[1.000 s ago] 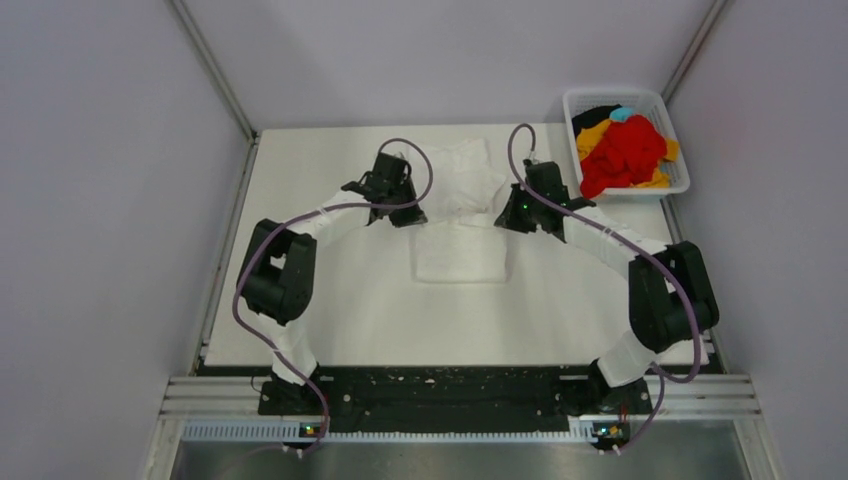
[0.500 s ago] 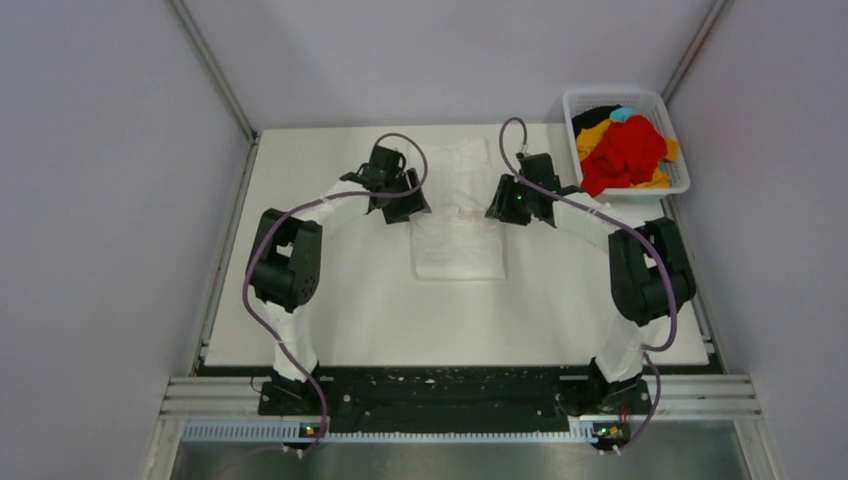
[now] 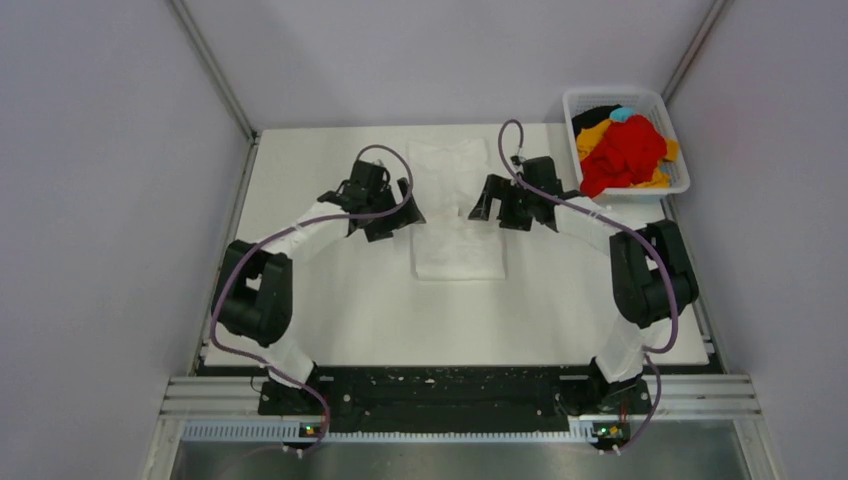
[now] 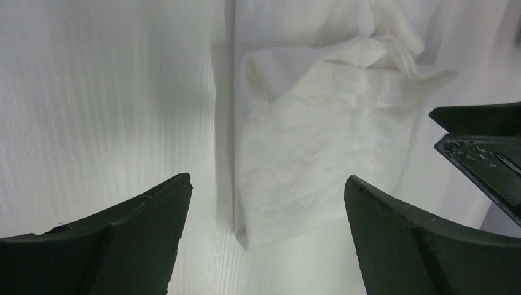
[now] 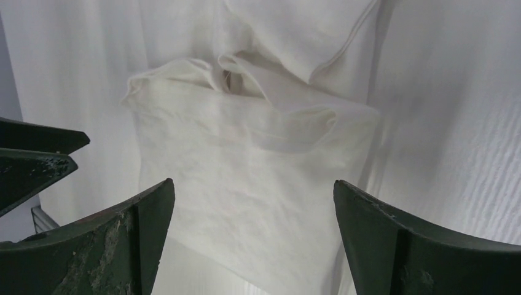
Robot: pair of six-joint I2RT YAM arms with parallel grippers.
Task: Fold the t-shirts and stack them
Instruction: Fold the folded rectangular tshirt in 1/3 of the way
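Observation:
A partly folded white t-shirt (image 3: 458, 245) lies in the middle of the table, its upper part (image 3: 450, 160) reaching toward the far edge. My left gripper (image 3: 405, 212) hovers open at its left edge, nothing between the fingers; its wrist view shows the shirt's folded corner (image 4: 307, 153) below the left gripper (image 4: 267, 184). My right gripper (image 3: 482, 205) hangs open over the shirt's right side, also empty; beneath the right gripper (image 5: 253, 184) lies the folded cloth (image 5: 246, 160). Red (image 3: 622, 150), yellow-orange (image 3: 592, 132), black (image 3: 596, 112) and light blue (image 3: 622, 113) t-shirts fill the basket.
The white mesh basket (image 3: 570, 110) stands at the table's far right corner. The white table (image 3: 330, 300) is walled on both sides and behind by grey panels. Each wrist view catches the other gripper's finger at its edge.
Both grippers opened and let go of the white t-shirt, which now lies flat. The left arm drew back to the left; the right gripper stayed over the shirt's right side.

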